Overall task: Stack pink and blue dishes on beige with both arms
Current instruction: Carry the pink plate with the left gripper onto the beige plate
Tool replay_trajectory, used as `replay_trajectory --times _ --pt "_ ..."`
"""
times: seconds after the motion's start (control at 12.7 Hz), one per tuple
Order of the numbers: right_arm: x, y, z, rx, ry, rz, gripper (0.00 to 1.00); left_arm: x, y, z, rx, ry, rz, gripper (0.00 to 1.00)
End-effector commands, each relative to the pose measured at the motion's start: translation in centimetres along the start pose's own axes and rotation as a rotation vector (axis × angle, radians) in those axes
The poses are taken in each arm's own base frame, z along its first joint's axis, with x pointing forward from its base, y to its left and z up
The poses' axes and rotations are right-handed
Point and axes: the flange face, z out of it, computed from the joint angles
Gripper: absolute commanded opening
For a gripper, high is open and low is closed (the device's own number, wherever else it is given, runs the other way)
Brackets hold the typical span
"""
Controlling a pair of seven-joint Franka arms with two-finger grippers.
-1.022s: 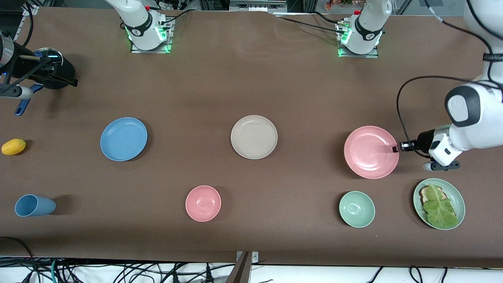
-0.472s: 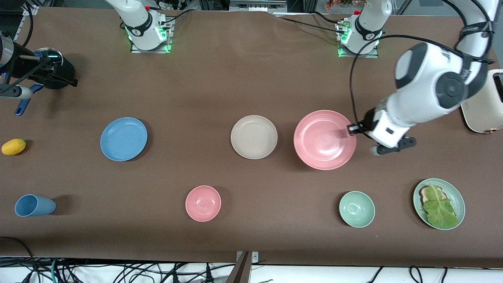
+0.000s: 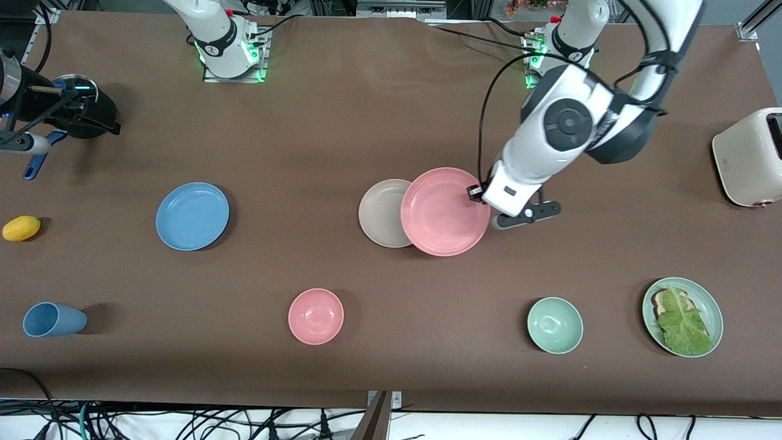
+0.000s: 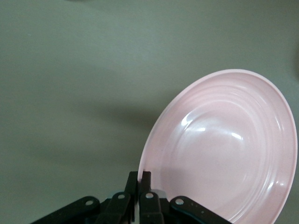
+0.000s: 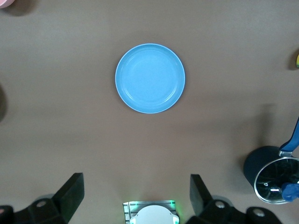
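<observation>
Brown cloth-covered table, robot bases along its top edge in the front view; items listed from the right arm's end to the left arm's end.

Blue dish: flat on the cloth toward the right arm's end, untouched. Judged light, rigid plastic, smooth and likely slippery; the low raised rim is the only practical hold, pinched edge-on.

Right gripper: high above the table, looking down on the blue dish, fingers spread wide, holding nothing. This arm waits.

Pink bowl: nearer the front camera than the plates; not part of the stack.

Beige plate: mid-table, flat, partly covered in the front view by the pink dish.

Pink dish: held in the air, tilted, overlapping the beige plate's edge on the side toward the left arm; not yet centred or set down. Judged light and stiff, prone to swing from a one-sided rim hold.

Left gripper: fingers pressed together on the pink dish's rim.

Green bowl, green plate with lettuce, cream toaster: toward the left arm's end, apart from the work.

Writing: a small mark on the toaster's front, too small to read; no other labels seen.
</observation>
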Motion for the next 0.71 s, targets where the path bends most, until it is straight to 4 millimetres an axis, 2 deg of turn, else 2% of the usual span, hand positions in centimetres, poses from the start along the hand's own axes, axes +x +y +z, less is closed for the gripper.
replay_trajectory --times 0.0,0.16,0.47,0.63 --pt "0.0 0.0 -0.5 0.001 -0.005 0.004 1.0 -1.1 3.4 2.0 0.016 0.045 0.005 0.0" --pt "0.0 0.0 -0.5 0.001 -0.005 0.004 1.0 -2.6 5.5 4.3 0.016 0.054 0.003 0.0" --pt "0.0 0.0 -0.5 0.001 -0.003 0.007 1.0 -5.4 8.0 7.8 0.078 0.117 0.006 0.0" --pt "0.0 -0.1 -0.5 0.002 -0.005 0.007 1.0 -6.2 7.9 8.6 0.094 0.127 0.012 0.0"
